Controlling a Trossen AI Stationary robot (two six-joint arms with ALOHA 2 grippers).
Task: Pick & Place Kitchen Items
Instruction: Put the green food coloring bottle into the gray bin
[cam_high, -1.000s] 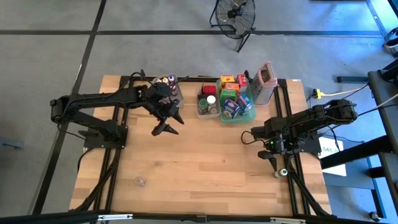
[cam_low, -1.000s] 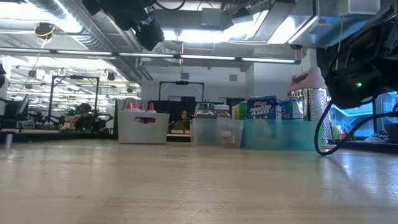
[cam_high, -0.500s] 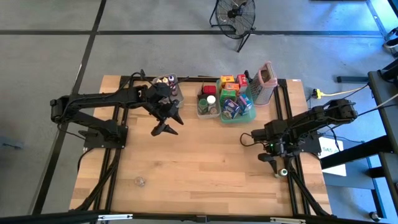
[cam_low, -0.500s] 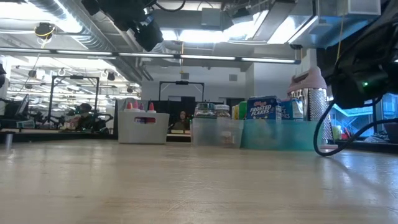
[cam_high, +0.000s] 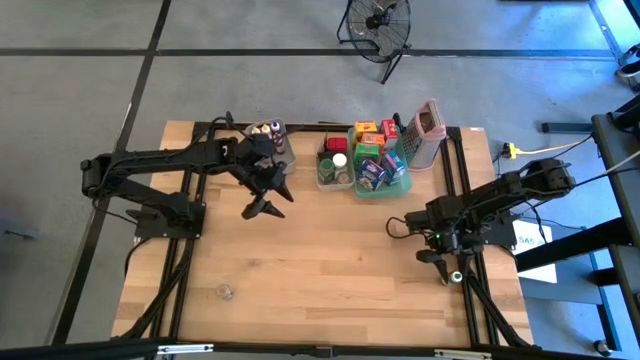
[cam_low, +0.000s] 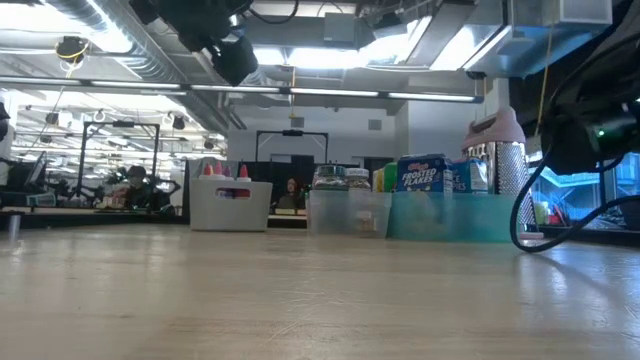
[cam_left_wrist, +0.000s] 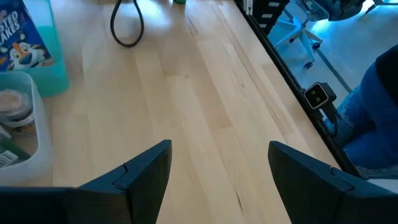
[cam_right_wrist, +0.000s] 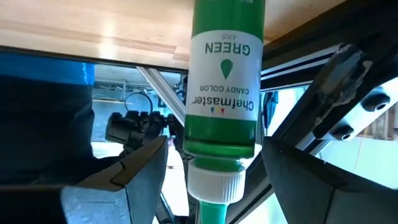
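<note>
Right claw (cam_high: 449, 267), jaws spread and gripping nothing, hangs near the table's right edge around a green candy-colour bottle with white cap (cam_right_wrist: 222, 112), seemingly lined up for grasping. Left claw (cam_high: 266, 201), open and empty, waits before the far-edge bins.

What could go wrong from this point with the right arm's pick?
1. The green candy-colour bottle with a white cap stands near the table's right edge, its cap up. A nudge from the right claw might tip it over.
2. The claw's fingers stand either side of the round bottle, open. An off-centre close could push it away.
The left claw waits open near the bins.
</note>
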